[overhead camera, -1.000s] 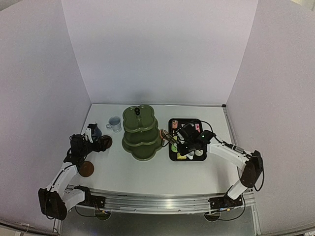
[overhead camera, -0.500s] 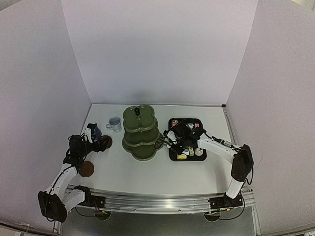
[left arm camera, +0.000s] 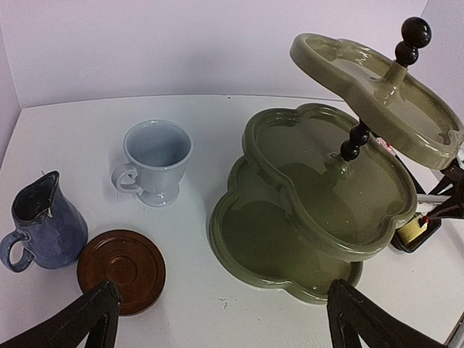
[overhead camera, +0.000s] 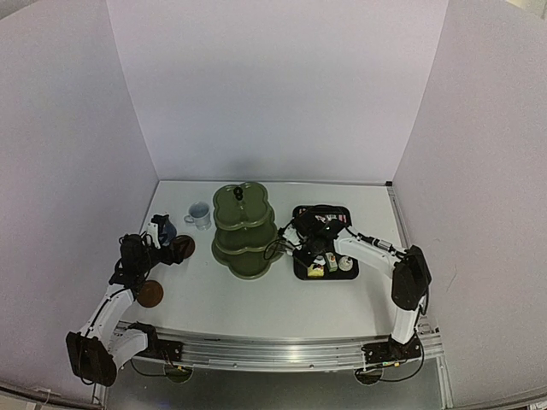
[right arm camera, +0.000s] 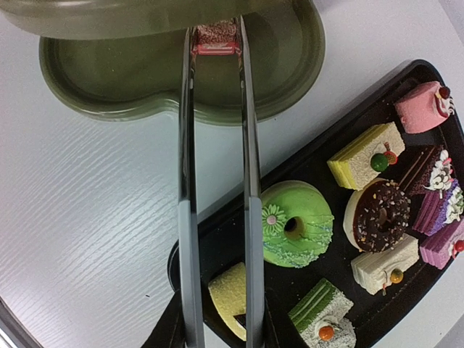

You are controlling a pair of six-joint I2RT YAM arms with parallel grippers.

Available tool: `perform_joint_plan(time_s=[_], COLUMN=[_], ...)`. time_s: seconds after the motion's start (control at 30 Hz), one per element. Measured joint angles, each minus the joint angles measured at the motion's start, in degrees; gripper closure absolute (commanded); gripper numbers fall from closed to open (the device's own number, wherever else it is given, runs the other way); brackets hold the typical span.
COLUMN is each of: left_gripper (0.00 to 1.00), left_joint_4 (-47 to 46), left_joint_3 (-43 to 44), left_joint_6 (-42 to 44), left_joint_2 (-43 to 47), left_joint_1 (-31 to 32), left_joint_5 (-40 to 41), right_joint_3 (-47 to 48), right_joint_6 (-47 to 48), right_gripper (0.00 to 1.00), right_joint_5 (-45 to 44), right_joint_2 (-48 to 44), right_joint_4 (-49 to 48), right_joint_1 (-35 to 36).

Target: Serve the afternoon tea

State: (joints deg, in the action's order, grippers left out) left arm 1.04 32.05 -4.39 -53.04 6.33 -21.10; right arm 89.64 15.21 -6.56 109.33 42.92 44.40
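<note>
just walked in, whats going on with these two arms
The right gripper is shut on metal tongs, which pinch a small pink cake over the bottom tier of the green stand. The other cakes sit on the black tray. The left gripper hangs open near a brown saucer, the dark blue pitcher and the pale mug, holding nothing.

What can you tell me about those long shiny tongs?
The tongs are two long, thin arms of shiny metal, squeezed almost parallel by the right gripper. They reach from above the black tray to the green stand, where their tips pinch a small pink-and-brown cake over its bottom tier.
</note>
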Motion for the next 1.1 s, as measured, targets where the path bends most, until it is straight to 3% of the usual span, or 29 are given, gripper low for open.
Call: perform_joint_plan(time_s=[0.23, 0.43, 0.53, 1.1], left_gripper=[0.00, 0.00, 0.00, 0.00], left_joint_4=[0.0, 0.0, 0.1, 0.5], left_joint_3=[0.0, 0.0, 0.0, 0.0], left_joint_6=[0.1, 0.1, 0.3, 1.4], left_joint_2=[0.0, 0.0, 0.0, 0.0], left_joint_1=[0.0, 0.0, 0.0, 0.0], left_joint_5=[0.0, 0.1, 0.2, 0.2], right_joint_3=[0.2, 1.3, 1.9, 2.8], right_joint_6=[0.5, 0.6, 0.4, -3.3], right_gripper=[0.96, 0.73, 0.68, 0.62], right_joint_5=[-2.3, -2.7, -2.6, -1.3], right_joint_2=[0.9, 1.9, 2.1, 2.2], right_joint_4=[0.1, 0.3, 0.6, 2.2], right_joint_1=[0.0, 0.0, 0.0, 0.0])
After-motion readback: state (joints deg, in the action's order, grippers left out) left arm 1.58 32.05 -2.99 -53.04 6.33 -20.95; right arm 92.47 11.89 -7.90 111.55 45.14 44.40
